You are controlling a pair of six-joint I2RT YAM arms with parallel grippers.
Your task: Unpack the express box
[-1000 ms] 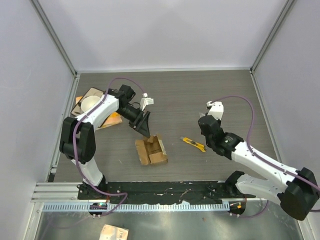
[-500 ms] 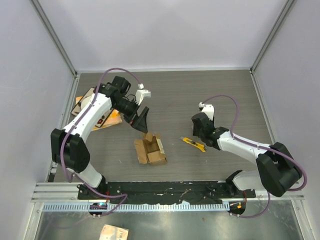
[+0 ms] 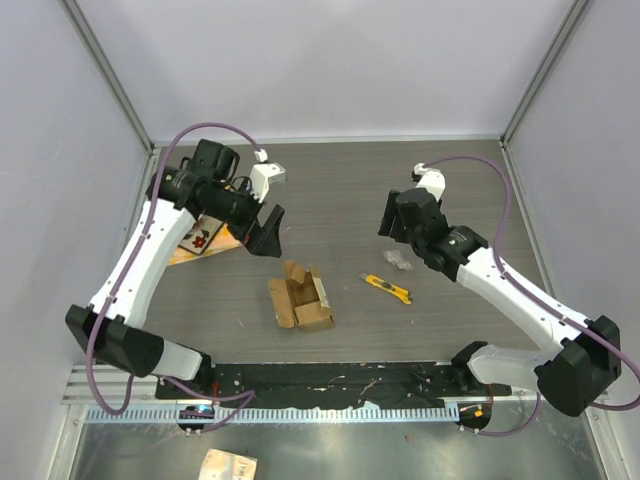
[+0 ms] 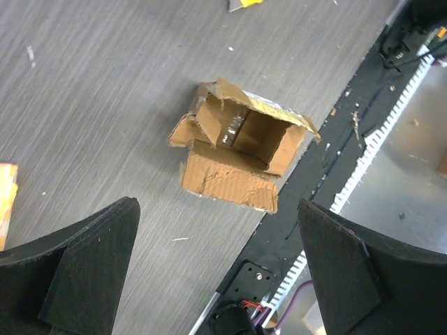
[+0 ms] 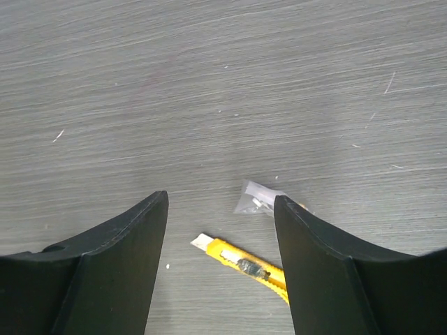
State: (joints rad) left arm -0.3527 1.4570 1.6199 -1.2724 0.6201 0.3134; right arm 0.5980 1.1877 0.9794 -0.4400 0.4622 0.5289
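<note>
The express box (image 3: 300, 298) is a small brown cardboard parcel lying on the table with its flaps spread open. In the left wrist view the express box (image 4: 237, 150) shows only cardboard and shiny tape inside. My left gripper (image 3: 270, 238) hangs up and to the left of the box, open, and the left gripper (image 4: 220, 279) has nothing between its fingers. My right gripper (image 3: 392, 228) is raised over the table's right half, also open and empty. Below the right gripper (image 5: 220, 201) lie a small clear plastic bag (image 5: 260, 199) and a yellow utility knife (image 5: 251, 265).
The yellow knife (image 3: 386, 288) lies right of the box, with the clear bag (image 3: 400, 262) just beyond it. A brown-and-orange card (image 3: 198, 240) lies at the left, partly under my left arm. A black rail (image 3: 330, 378) runs along the near edge.
The left gripper drew back up and left from the box and opened wide. The right gripper opened and rose from beside the knife; the clear bag now lies on the table.
</note>
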